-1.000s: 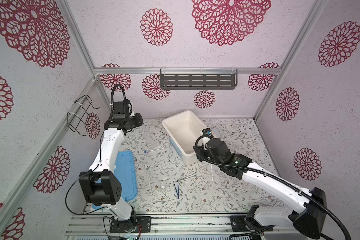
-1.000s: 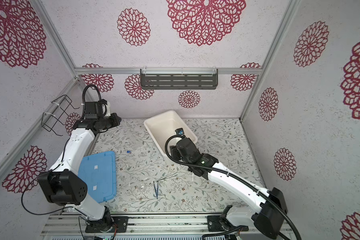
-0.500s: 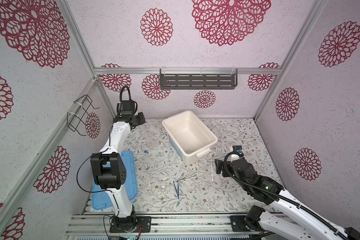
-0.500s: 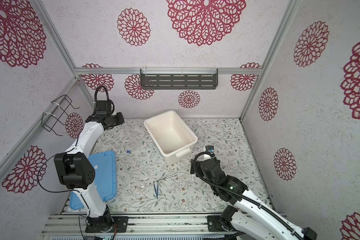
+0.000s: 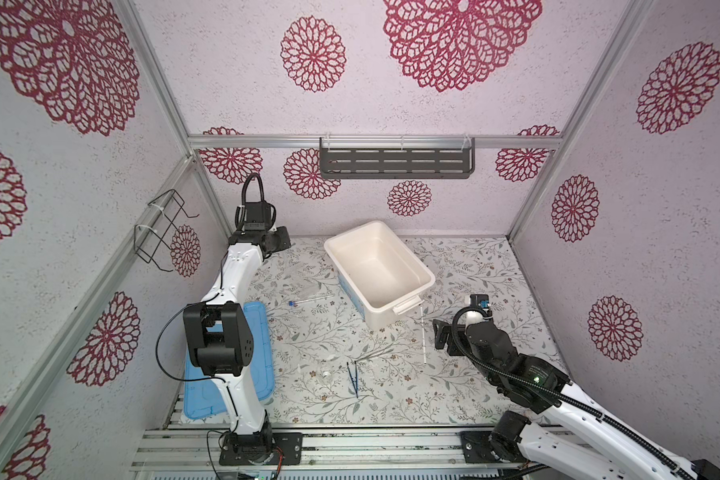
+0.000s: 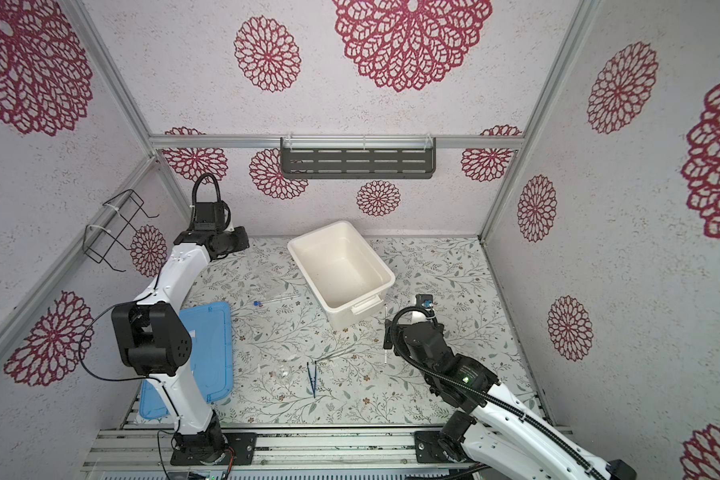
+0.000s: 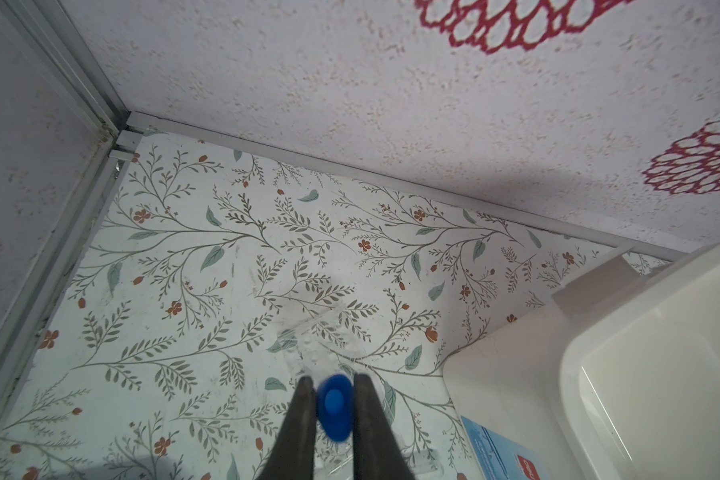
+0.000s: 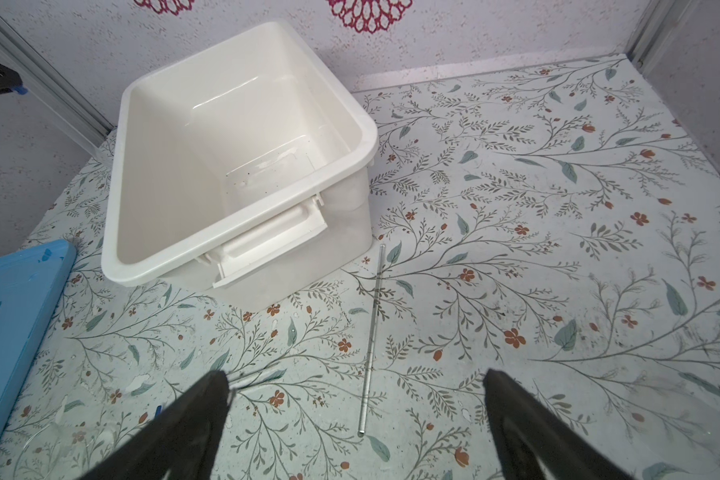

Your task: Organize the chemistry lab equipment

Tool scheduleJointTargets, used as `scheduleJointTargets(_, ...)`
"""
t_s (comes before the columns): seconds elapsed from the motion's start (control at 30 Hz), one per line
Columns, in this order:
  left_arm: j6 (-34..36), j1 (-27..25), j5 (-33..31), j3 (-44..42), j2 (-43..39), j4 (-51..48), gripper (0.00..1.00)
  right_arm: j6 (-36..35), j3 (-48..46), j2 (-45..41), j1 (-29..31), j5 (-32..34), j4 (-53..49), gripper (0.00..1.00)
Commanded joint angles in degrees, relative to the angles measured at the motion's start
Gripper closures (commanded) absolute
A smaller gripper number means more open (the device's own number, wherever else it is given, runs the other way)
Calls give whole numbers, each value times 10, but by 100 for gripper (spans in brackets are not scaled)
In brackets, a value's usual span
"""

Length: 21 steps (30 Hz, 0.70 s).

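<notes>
My left gripper [image 7: 333, 380] is shut on the blue cap of a clear tube [image 7: 334, 411], at the back left corner [image 5: 281, 241] above a clear vessel [image 7: 321, 336]. A second blue-capped tube [image 5: 310, 300] lies left of the tub. My right gripper [image 8: 356, 380] hangs open over the near end of the thin white rod [image 8: 373, 332], which lies beside the tub's front corner [image 5: 422, 332]. Dark blue tweezers [image 5: 353, 378], a silvery tool [image 5: 375, 354] and a small clear vessel [image 5: 327, 376] lie at the front middle.
The big white tub [image 5: 425, 282] stands at the back middle with nothing visible inside. A light-blue lid [image 5: 262, 357] lies flat at the front left under the left arm. A dark shelf [image 5: 395, 162] and a wire holder [image 5: 163, 232] hang on the walls.
The right arm pulled back from the tub's near rim toward the front right, and its jaws opened wide. The left arm's elbow swung toward the back; its gripper stayed in the back left corner.
</notes>
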Motion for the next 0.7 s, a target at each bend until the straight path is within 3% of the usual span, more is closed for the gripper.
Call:
scheduleJointTargets(0.0,10,-1,0,-9,10,14,87,11,16,-4,-2,8,9,1)
scheduleJointTargets(0.3,10,5,1,-17,14,25,86,37,-2,-33,-2,5,14,1)
scheduleJointTargets(0.67,32,8,-9,-29,12,34,86,7,5,-21,-2,-9,40,1)
